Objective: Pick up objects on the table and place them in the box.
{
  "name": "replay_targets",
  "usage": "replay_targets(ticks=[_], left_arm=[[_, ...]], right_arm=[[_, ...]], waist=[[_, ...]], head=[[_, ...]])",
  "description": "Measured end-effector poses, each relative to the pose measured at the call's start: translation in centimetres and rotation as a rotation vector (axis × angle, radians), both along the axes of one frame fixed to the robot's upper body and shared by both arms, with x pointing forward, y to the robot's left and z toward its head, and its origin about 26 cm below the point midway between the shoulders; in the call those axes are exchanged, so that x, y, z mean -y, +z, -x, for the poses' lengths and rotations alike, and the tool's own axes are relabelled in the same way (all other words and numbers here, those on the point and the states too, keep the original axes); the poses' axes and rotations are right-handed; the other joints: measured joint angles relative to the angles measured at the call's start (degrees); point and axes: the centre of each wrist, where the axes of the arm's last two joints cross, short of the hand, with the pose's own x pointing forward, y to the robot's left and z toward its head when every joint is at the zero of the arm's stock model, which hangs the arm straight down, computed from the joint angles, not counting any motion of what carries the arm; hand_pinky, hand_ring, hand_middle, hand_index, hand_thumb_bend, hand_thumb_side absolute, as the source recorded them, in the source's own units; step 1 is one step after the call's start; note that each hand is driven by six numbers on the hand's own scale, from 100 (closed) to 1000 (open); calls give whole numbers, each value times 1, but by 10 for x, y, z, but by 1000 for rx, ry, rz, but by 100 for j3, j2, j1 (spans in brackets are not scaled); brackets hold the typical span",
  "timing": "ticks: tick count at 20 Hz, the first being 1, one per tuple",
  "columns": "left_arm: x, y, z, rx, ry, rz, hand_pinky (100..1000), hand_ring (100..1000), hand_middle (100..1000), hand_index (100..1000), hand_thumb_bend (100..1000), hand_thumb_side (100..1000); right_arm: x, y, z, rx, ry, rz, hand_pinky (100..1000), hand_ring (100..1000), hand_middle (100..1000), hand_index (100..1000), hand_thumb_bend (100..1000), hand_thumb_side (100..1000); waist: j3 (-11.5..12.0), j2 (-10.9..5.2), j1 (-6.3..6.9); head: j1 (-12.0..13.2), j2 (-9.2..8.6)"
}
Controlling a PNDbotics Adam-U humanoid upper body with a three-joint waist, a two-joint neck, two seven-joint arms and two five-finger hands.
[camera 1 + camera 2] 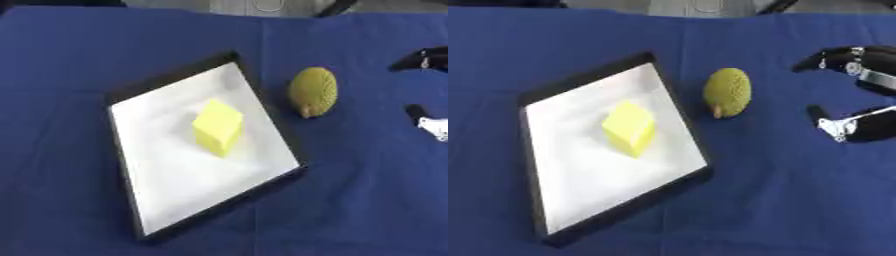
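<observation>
Nearest the camera lies the shallow black-rimmed box with a white floor [262, 192], set askew on the blue cloth-covered table [367, 200] so that one corner points toward the lower edge of the view. Inside the box, roughly at the middle of its white floor, sits a pale yellow cube-shaped block [217, 127], resting on the floor and clear of every wall.

Just outside the box, beside its far right wall and not touching it, lies a rough-skinned, olive-green oval fruit with a bumpy surface [728, 92], resting on the blue cloth with its narrower end turned toward the camera.

Farther out from the box on that same side, well apart from the fruit, the robot's black and silver right hand [866, 100] comes in from the right edge. Its fingers and thumb are spread in a wide curve facing the fruit, grasping nothing, with bare cloth between them.

No left hand shows in either view.
</observation>
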Motion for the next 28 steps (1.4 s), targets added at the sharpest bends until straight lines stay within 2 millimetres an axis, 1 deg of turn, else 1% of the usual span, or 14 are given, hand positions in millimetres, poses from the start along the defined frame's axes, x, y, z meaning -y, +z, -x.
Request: replay_targets(ticks=[5, 9, 15, 19, 23, 24, 25, 28], left_arm=[[3, -3, -1, -14, -15, 5, 688, 729, 732, 845, 220, 521], [5, -4, -2, -22, -26, 9, 688, 729, 731, 844, 220, 522], [6, -6, -3, -33, -32, 8, 687, 728, 728, 842, 220, 525], [5, -8, -4, -41, -29, 9, 687, 728, 726, 841, 220, 526], [4, -11, -4, -52, -24, 11, 687, 728, 725, 839, 220, 528], [4, -12, -4, -55, -23, 13, 687, 728, 724, 839, 198, 527], [4, -13, -4, -57, -22, 14, 686, 728, 724, 838, 220, 528], [4, -14, -4, -63, -19, 16, 686, 728, 722, 837, 219, 529]], right_arm=[[-13, 7, -5, 14, 20, -7, 951, 897, 857, 924, 100, 268], [-27, 17, -10, 37, 41, -21, 954, 898, 861, 927, 100, 262], [-45, 26, -16, 30, 44, -28, 960, 904, 862, 929, 100, 275], [-53, 27, -26, 1, 43, -22, 971, 907, 861, 926, 100, 290], [-59, 22, -37, -25, 22, -30, 981, 905, 855, 924, 100, 294], [-60, 20, -39, -29, 16, -33, 983, 904, 855, 923, 100, 296], [-61, 19, -40, -33, 11, -36, 985, 903, 853, 923, 100, 290], [-66, 15, -42, -45, -1, -51, 989, 899, 852, 927, 100, 277]], waist=[[51, 0, 0], [71, 0, 0], [85, -3, 0], [52, -17, 0], [6, -54, 0], [-3, -54, 0], [-13, -56, 0], [-29, -58, 0]], head=[[-81, 0], [-146, 0], [-183, 2], [-202, 6], [-202, 9], [-200, 9], [-198, 9], [-193, 9]])
